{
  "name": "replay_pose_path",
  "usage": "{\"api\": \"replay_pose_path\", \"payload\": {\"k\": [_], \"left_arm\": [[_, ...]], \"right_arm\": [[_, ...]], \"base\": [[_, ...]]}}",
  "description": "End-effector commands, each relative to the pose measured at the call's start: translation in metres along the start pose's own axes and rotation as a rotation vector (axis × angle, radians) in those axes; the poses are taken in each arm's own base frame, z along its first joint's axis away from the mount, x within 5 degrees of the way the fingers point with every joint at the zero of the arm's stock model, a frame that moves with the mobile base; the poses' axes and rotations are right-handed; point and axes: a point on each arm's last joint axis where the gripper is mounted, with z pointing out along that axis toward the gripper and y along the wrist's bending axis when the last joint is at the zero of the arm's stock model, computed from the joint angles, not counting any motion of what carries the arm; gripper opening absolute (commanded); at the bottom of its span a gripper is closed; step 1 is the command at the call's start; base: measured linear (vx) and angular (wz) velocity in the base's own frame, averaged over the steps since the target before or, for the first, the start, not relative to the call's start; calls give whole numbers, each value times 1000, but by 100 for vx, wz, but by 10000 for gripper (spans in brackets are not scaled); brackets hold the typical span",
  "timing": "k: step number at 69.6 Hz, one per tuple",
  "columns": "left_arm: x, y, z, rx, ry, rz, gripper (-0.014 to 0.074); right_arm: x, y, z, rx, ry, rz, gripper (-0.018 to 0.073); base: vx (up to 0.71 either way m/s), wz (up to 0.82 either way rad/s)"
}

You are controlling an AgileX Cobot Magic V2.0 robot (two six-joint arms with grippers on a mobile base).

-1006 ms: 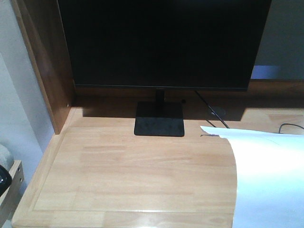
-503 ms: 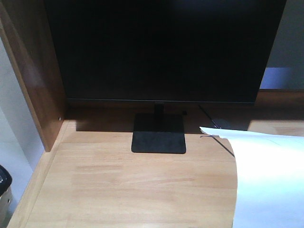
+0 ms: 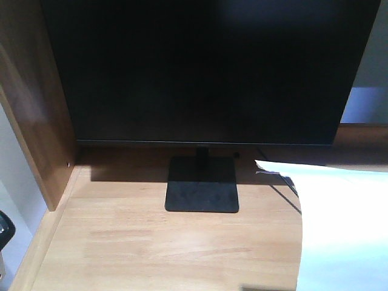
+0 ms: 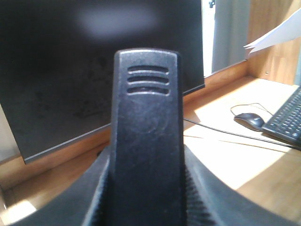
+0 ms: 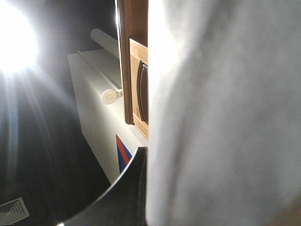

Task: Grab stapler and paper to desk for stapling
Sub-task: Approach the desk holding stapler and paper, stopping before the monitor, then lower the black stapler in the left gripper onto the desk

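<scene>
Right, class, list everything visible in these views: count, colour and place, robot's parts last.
desk: one, light wood, under the monitor.
monitor: one, black, standing at the desk's back.
side panel: one, brown wood, left of the monitor.
paper: one sheet, white, held aloft at right.
stapler: one, black, between the left jaws.
mouse: one, black, on the desk beside the keyboard.
keyboard: one, black, desk's right side.
cables: two, dark, on the desk near the mouse.
left jaws: one pair, black, shut on the stapler.
right jaws: one pair, black, mostly hidden, holding the paper.
</scene>
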Motion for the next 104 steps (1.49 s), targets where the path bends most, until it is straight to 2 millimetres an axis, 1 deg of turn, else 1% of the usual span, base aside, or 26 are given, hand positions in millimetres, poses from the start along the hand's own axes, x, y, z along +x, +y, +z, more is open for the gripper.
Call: {"api": "replay_pose_path", "payload": {"k": [1,93,104], "left_arm": [[-18,2,-3,-23,-127,-20,-6],[-18,3,-3,-23,-128,-20,-6],[-21,4,-3,-38,-160,-21,-6]], "right_arm": [[0,2,0,-27,2,-9,-5],[0,2,0,-27,2,-7,-5],[0,2,0,-27,2,-7,-5]], "base": [[6,0],[1,0],[0,0]]}}
